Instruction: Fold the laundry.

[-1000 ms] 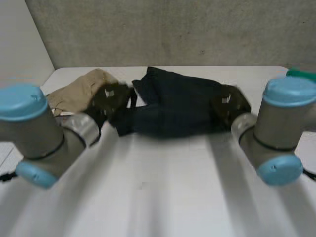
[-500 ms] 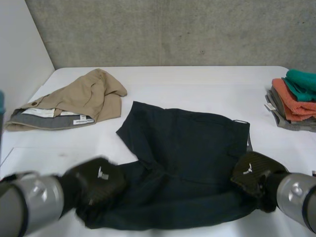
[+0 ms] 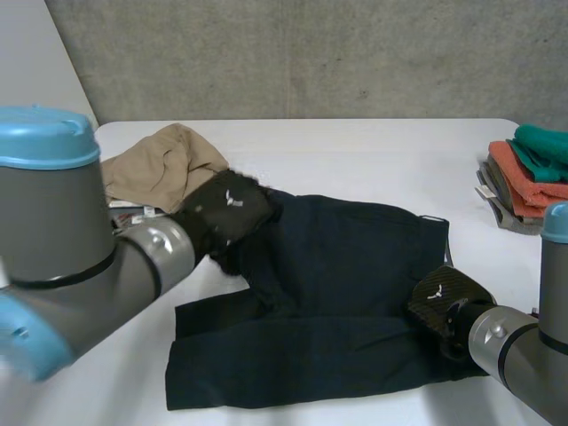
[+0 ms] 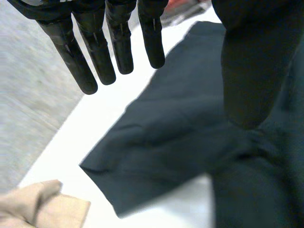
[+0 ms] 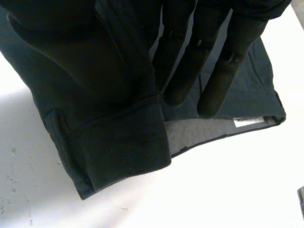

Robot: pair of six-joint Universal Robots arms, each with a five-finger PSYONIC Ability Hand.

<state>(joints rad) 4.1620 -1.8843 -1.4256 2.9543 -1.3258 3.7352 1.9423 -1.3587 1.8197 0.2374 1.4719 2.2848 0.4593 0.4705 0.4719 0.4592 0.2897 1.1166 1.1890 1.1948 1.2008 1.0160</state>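
A pair of dark navy shorts (image 3: 337, 293) lies spread across the middle of the white table (image 3: 355, 146), its near part doubled over. My left hand (image 3: 226, 211) hovers over the shorts' far left corner. In the left wrist view its fingers (image 4: 97, 52) are straight and spread with nothing in them, and the shorts (image 4: 166, 133) lie below. My right hand (image 3: 441, 300) sits at the shorts' right edge. In the right wrist view its fingers (image 5: 183, 71) press a thick hem of the shorts (image 5: 118, 142) against the thumb, beside the grey waistband lining.
A crumpled tan garment (image 3: 164, 169) lies at the far left, just beyond my left hand, and shows below the fingers (image 4: 38, 206) in the left wrist view. A stack of folded clothes (image 3: 528, 182) sits at the right edge. A concrete wall stands behind the table.
Both hands first drew the shorts toward the near edge. Since then the left hand has let go and moved back to the far left corner. The right hand keeps its hold.
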